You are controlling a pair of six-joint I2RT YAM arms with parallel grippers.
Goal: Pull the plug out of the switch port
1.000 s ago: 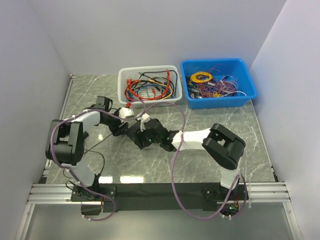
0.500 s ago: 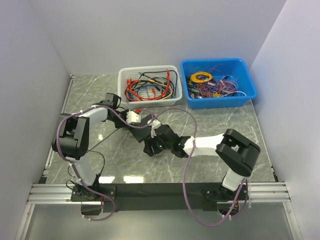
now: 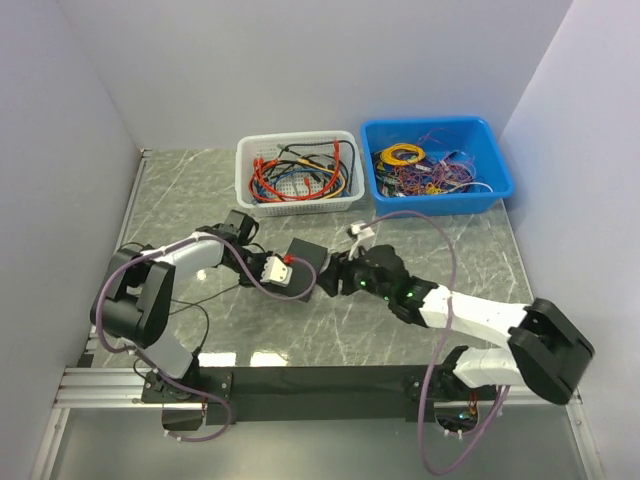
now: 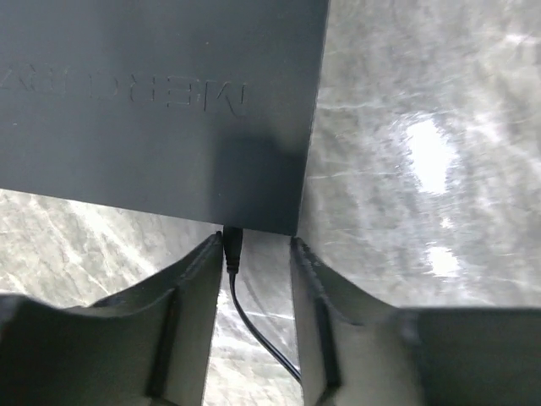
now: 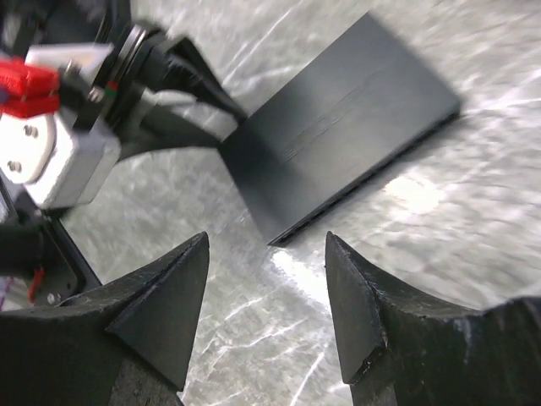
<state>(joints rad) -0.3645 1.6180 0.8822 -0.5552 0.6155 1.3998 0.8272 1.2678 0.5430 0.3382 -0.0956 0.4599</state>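
Your left arm [image 3: 190, 250] rises from the lower left of the overhead view, folds at the elbow and reaches toward the middle of the frame. The left claw [image 4: 256, 249] sits at one edge of the switch [image 4: 161, 101]. Its fingers [image 4: 194, 283] are narrowed but not clamped: they straddle the plug [image 4: 233, 248], which is just beside the finger on the left of the wrist frame, with a clear gap to the other. Your right arm [image 3: 470, 315] stretches low from the lower right, and the right claw [image 5: 264, 254] is spread wide with nothing in it, pointed at the switch from nearby without touching it. You cannot see the row of ports in any view. The socket holding the plug is lost in shadow under the switch's edge, and the thin black cable [image 4: 262, 338] runs out of the bottom of the frame between the fingers. The right wrist view is blurred, and from overhead the left claw covers part of the switch. The switch is a flat, thin, matte-black rectangle with faint raised letters on its top, cut off at the frame's left edge. It lies flat on the grey marbled surface [image 3: 450, 250] at the middle of the overhead view, below the white basket [image 3: 295, 170].
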